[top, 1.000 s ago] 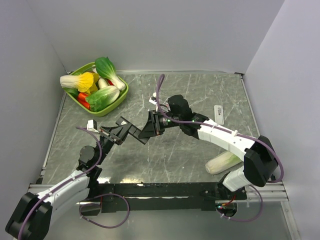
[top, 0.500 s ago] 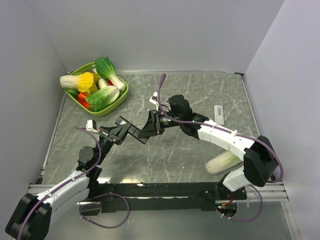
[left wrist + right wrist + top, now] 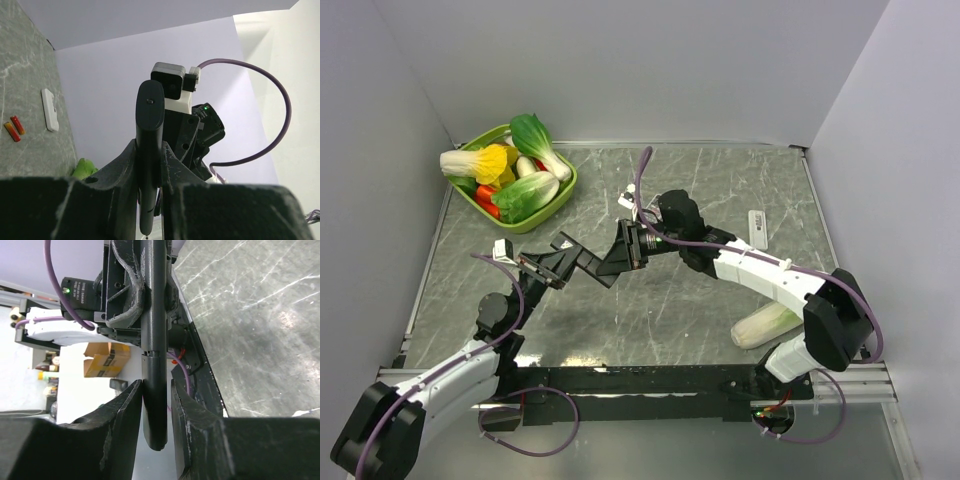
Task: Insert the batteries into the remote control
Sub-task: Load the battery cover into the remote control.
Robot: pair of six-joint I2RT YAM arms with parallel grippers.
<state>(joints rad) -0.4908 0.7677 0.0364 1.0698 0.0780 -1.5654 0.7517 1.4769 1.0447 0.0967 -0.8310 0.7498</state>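
Aloft, left jaws clenched tight on the remote control [image 3: 149, 145], right jaws part open around its other end

The remote control [image 3: 154, 340] is smooth, satin-black plastic, the table [image 3: 670, 320] a polished grey marble-look surface with a sheen, the far-left basket [image 3: 550, 206] glossy green plastic.

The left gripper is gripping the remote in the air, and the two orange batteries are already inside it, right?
Not inside. The left gripper does grip the remote in the air, the right gripper part open around it, but the two orange batteries lie loose on the table, next to a small white piece. The left wrist view shows it.
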